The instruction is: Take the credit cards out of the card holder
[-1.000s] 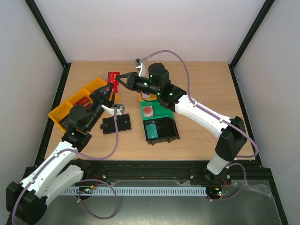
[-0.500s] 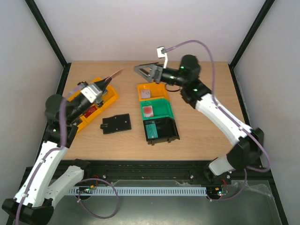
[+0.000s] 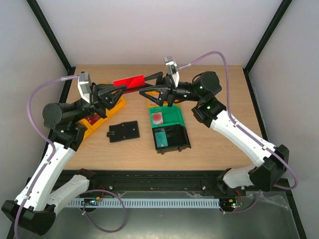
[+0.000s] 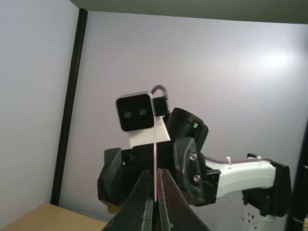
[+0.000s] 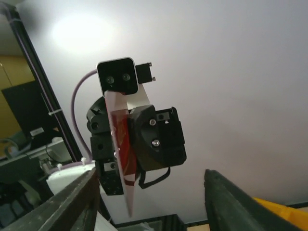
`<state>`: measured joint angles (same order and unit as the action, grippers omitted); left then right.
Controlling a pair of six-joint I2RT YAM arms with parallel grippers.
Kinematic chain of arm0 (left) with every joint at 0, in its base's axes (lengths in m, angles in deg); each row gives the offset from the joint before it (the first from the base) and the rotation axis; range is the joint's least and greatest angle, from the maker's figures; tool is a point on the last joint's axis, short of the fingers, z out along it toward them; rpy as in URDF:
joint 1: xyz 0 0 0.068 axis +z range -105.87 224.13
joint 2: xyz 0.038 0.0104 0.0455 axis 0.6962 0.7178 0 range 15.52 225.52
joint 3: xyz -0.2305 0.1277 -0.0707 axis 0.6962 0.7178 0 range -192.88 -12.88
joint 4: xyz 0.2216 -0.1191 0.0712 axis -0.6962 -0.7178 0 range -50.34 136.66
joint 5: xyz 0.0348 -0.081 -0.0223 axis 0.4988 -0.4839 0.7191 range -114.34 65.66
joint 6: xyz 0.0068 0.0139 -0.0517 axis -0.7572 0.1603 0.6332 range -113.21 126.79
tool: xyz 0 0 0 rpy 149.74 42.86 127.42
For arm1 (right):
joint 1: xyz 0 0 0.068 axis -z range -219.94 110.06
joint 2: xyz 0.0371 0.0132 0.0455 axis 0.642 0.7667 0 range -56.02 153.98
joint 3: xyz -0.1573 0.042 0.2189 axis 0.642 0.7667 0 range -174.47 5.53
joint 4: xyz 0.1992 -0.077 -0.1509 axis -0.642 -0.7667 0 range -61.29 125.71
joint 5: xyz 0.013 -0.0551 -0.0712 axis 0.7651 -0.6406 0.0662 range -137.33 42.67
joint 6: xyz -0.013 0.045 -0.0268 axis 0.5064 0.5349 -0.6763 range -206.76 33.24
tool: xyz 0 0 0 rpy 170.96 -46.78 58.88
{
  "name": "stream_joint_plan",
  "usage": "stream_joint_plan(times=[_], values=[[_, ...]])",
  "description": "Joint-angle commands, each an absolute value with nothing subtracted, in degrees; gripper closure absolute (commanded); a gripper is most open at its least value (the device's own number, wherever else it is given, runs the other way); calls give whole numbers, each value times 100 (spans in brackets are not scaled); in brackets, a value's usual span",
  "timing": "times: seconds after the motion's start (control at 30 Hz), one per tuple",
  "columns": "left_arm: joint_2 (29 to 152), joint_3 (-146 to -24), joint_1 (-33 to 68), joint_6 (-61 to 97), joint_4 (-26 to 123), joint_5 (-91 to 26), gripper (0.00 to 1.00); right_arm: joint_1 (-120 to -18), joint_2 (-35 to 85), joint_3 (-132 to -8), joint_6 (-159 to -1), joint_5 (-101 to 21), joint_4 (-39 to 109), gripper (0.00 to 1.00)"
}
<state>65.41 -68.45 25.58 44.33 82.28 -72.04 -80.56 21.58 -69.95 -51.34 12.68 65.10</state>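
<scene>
now that the red credit card (image 3: 128, 82) is lifted level in mid-air, well above the card holder (image 3: 123, 131) lying flat on the table (image 3: 219, 94), my left gripper (image 3: 115, 90) clamps one end. my right gripper (image 3: 144, 85), jaws wide apart, has just swung in facing the free end; i'd guess a handover.

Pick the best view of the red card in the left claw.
Top external: the red card shows its broad face, pinched in the left claw. Left wrist sees it edge-on, a thin line. Right wrist sees it slanted, partly hidden by that claw.
</scene>
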Motion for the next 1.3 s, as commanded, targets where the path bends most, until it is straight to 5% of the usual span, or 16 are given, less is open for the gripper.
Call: stream_joint_plan(times=[0.0,0.07,0.17,0.27,0.3,0.4,0.57,0.77,1.27], values=[[6507,-6966,2509,4788,8568,-7466,98,-8087,2224,-7145,-4874,1362,7208,54],[6502,-6964,2504,4774,8546,-7470,98,-8089,2298,-7213,-4752,1426,7228,77],[6499,-6969,2500,4758,8523,-7455,98,-8098,2305,-7230,-4710,1506,7259,97],[6477,-7018,2505,4606,8213,-7323,98,-8091,2238,-7291,-5112,1630,6810,98],[6467,-7054,2505,4460,7904,-7200,93,-8078,2199,-7372,-5440,1643,6371,99],[6410,-7175,2664,3436,6575,-7042,32,-8014,2109,-7891,-7302,1305,4022,98],[6557,-8067,2857,-303,2817,-6090,16,-8030,2413,-9006,-9722,-913,-340,98],[6976,-8814,2990,-3932,-356,-7044,16,-8650,2777,-9479,-10686,-1963,-1827,98],[7770,-9218,2798,-3818,-877,-7615,60,-9203,2838,-9582,-10631,-1328,-1120,98]])
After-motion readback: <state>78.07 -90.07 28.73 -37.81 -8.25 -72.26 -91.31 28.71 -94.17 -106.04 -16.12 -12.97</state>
